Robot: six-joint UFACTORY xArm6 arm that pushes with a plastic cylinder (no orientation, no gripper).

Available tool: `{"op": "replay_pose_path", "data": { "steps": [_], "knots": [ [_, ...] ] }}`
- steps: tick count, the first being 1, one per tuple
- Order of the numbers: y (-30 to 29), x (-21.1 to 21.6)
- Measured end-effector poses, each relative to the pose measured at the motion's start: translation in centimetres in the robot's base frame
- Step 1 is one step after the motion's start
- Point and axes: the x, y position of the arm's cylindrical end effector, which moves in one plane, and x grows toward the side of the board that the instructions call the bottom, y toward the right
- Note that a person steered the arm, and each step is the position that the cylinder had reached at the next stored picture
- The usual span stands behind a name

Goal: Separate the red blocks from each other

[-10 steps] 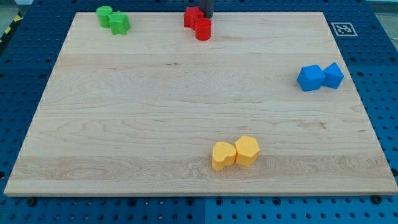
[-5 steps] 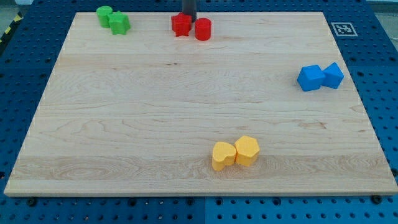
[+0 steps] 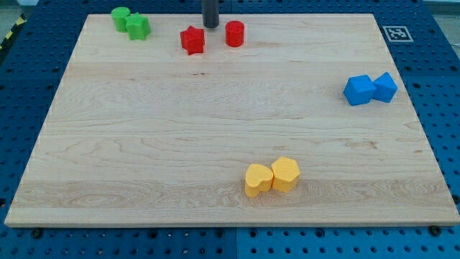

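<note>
Pale wooden board [image 3: 230, 129] on a blue perforated bench [image 3: 21, 93], with a small printed marker [image 3: 396, 33] at the view's top right corner. Up near the top edge: red star-shaped block [image 3: 192, 39] to the view's left, red cylinder [image 3: 234, 34] to the right, plainly apart now with bare wood between. My tip [image 3: 210, 26] down between the two, slightly above them in the view, nearer the star but seemingly touching neither. No jaws to report here, just a bare dark rod, holding nothing.

Probably light, hard little pieces, quick to skate on smooth wood. Star likely to spin if nudged on a point, so best pushed square on a flat between points; cylinder apt to slip off sideways unless met dead centre.

Elsewhere: two green blocks [image 3: 130, 22] touching at the top left, two blue blocks [image 3: 370, 88] touching at the right, two yellow blocks [image 3: 272, 177] touching near the bottom.
</note>
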Motion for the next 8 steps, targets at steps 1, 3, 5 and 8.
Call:
{"op": "replay_pose_path", "data": {
  "steps": [1, 3, 5, 8],
  "knots": [
    [2.6, 0.1],
    [5.4, 1.6],
    [3.7, 1.8],
    [2.2, 1.6]
  ]
}}
